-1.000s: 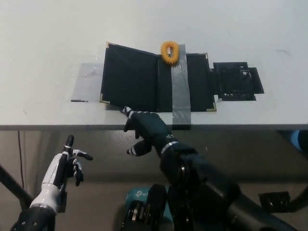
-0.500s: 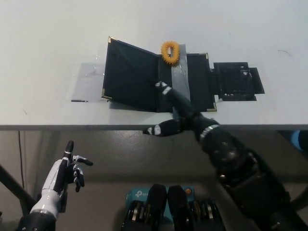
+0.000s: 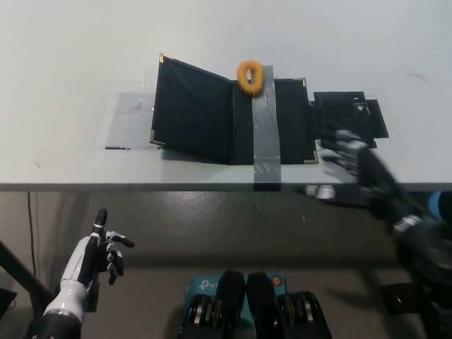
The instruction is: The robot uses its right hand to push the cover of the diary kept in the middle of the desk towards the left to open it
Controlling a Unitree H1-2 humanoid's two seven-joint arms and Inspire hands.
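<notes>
Already the diary (image 3: 233, 113) lay open in the middle of the white worktop (image 3: 70, 63), its cover (image 3: 192, 109) swung to the left and lifted slightly off the surface. Its long axis ran left to right, spine pointing near to far just left of a grey tape strip (image 3: 263, 120). My black right hand (image 3: 357, 169) was blurred off the near right corner, holding nothing, fingers apparently loose. My white left hand (image 3: 95, 251) rested low, fingers apart. I judged the push done; pulling clear was what remained.
</notes>
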